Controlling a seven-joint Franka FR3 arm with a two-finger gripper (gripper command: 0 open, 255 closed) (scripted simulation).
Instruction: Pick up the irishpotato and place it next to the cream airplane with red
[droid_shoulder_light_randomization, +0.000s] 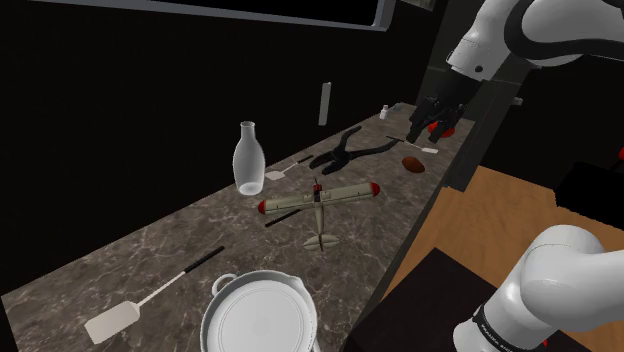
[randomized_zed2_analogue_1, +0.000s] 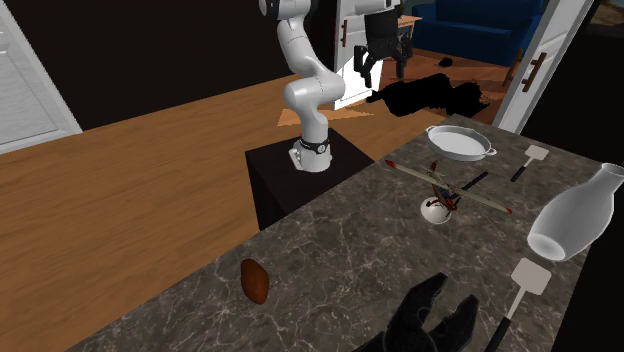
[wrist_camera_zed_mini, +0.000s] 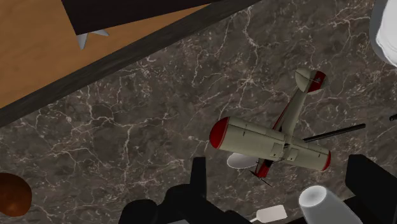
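The irish potato (droid_shoulder_light_randomization: 413, 164), a reddish-brown oval, lies on the dark marble counter (droid_shoulder_light_randomization: 200, 250) near its front edge; it is also seen as the potato (randomized_zed2_analogue_1: 255, 281) and at the picture's edge as the potato (wrist_camera_zed_mini: 11, 194). The cream airplane (droid_shoulder_light_randomization: 318, 205) with red wingtips and nose rests mid-counter, a short way from the potato, also seen as the airplane (randomized_zed2_analogue_1: 445, 190) and the airplane (wrist_camera_zed_mini: 270, 141). My gripper (droid_shoulder_light_randomization: 438, 122) hangs open and empty high above the counter, between potato and airplane. The gripper (randomized_zed2_analogue_1: 382, 62) and the gripper (wrist_camera_zed_mini: 280, 181) show its fingers standing apart.
A glass bottle (droid_shoulder_light_randomization: 248, 158) stands behind the airplane. A white pan (droid_shoulder_light_randomization: 260, 315) and a spatula (droid_shoulder_light_randomization: 130, 308) lie at the counter's near end. A second spatula (randomized_zed2_analogue_1: 528, 276) lies by the bottle. Wooden floor (randomized_zed2_analogue_1: 150, 190) borders the counter's front edge.
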